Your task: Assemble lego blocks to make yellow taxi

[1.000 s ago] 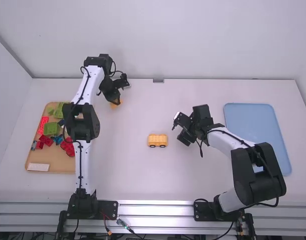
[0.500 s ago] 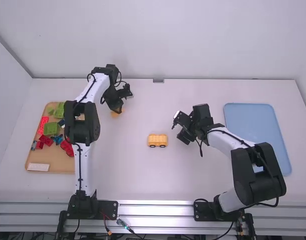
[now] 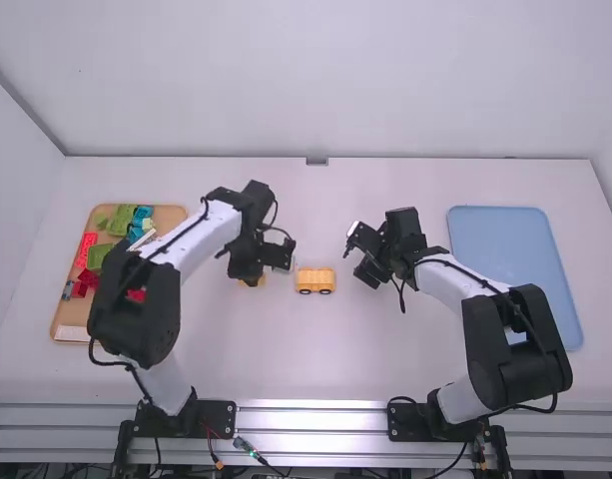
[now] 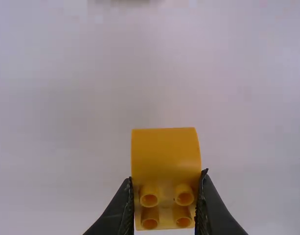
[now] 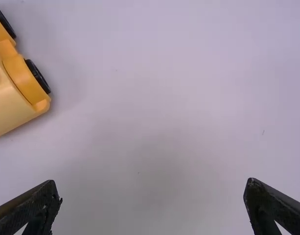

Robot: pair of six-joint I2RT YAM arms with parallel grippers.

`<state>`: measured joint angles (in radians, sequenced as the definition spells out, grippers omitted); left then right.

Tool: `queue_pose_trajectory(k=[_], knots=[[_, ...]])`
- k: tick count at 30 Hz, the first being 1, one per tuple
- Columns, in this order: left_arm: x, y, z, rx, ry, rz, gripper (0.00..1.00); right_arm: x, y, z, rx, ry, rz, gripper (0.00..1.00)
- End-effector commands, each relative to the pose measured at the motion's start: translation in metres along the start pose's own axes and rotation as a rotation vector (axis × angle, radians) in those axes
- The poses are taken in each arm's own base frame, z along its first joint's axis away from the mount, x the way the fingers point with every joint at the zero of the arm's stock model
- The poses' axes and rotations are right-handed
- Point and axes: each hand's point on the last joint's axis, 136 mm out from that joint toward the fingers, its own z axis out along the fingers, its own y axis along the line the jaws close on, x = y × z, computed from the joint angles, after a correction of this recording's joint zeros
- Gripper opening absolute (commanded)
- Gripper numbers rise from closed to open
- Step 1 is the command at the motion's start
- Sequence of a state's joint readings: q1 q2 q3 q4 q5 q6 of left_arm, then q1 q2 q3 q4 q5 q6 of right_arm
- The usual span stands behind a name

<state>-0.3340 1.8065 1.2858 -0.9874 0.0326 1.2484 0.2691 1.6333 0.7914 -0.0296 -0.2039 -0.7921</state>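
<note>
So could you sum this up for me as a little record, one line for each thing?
Left gripper: shut on a yellow block, beside the wheeled yellow piece
Right gripper: open, on the other side of that piece
Wheeled yellow piece: on the table, between the grippers
Tan tray: at the left, holding red, green and blue blocks
Blue tray: at the far right
Taxi: held block not yet on the wheeled piece

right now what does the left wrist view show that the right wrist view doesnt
Left wrist view: a yellow block with four round studs, held by the left gripper.

Right wrist view: part of a yellow wheeled piece, near the view's edge, and the right gripper, open.

Both: white tabletop.
</note>
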Motion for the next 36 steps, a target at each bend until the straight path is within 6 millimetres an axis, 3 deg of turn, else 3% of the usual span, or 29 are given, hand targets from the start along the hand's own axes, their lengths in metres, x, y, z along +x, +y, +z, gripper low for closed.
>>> queue_pose_trajectory(k=[1,4,12,22,30,31,33,34,36], knots=[[-0.003,-0.004,0.008,-0.009,0.023,0.092,0.02,-0.002,0.001,-0.003,-0.002,-0.01,0.002,0.99],[-0.012,0.007,0.014,-0.069,-0.001,0.027,0.02,-0.002,0.002,-0.003,-0.005,-0.012,0.002,0.99],[-0.025,0.013,0.033,-0.102,-0.135,0.029,0.02,-0.003,0.001,-0.003,-0.004,-0.016,0.001,0.99],[-0.026,0.037,0.06,-0.172,-0.122,-0.054,0.02,-0.006,0.004,-0.003,-0.019,-0.03,0.001,0.99],[-0.023,0.037,0.063,-0.138,-0.11,-0.056,0.04,-0.006,0.004,-0.003,-0.019,-0.031,0.0,0.99],[-0.023,0.036,0.063,-0.136,-0.112,-0.056,0.07,-0.006,0.004,-0.003,-0.02,-0.031,0.0,0.99],[-0.022,0.037,0.064,-0.137,-0.11,-0.057,0.78,-0.006,0.005,-0.003,-0.024,-0.035,0.001,0.99],[-0.023,0.036,0.063,-0.138,-0.109,-0.054,0.9,-0.007,0.005,-0.003,-0.027,-0.038,0.002,0.99],[-0.024,0.039,0.063,-0.149,-0.115,-0.054,0.99,-0.009,0.007,-0.003,-0.037,-0.049,0.0,0.99]])
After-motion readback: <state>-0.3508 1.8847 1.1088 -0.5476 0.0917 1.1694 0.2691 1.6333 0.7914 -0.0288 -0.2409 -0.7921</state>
